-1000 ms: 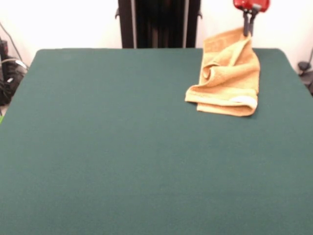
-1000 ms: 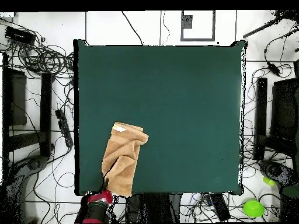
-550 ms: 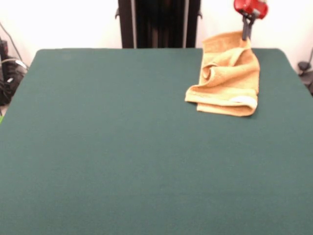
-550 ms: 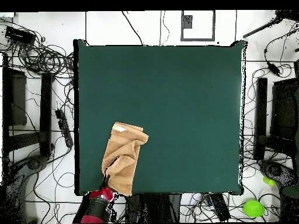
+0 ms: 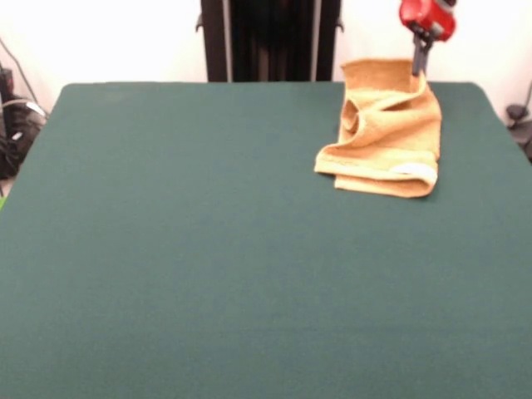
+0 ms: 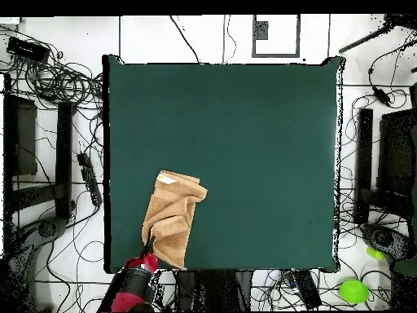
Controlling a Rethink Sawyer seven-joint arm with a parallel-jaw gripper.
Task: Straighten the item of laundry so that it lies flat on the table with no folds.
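One towel point(image 5: 386, 133), bunched in folds at the table point(image 5: 208, 249) corner nearest the robot. Gripper point(image 5: 420, 65) at its near edge; jaws look pinched on that edge. Best drawn outward, low and slow, so layers slide apart.

A white wall point(image 5: 108, 37) runs behind the scene, brightly and evenly lit. The floor point(image 6: 57, 163) is white, marked with thin dark lines. Black cables point(image 6: 49, 77) lie tangled over it on the left of the overhead view, by dark stands point(image 6: 63, 159). More dark gear point(image 6: 395, 163) stands on the right, with a green ball point(image 6: 353, 290) near it. A square frame point(image 6: 275, 37) marks the floor at the top.
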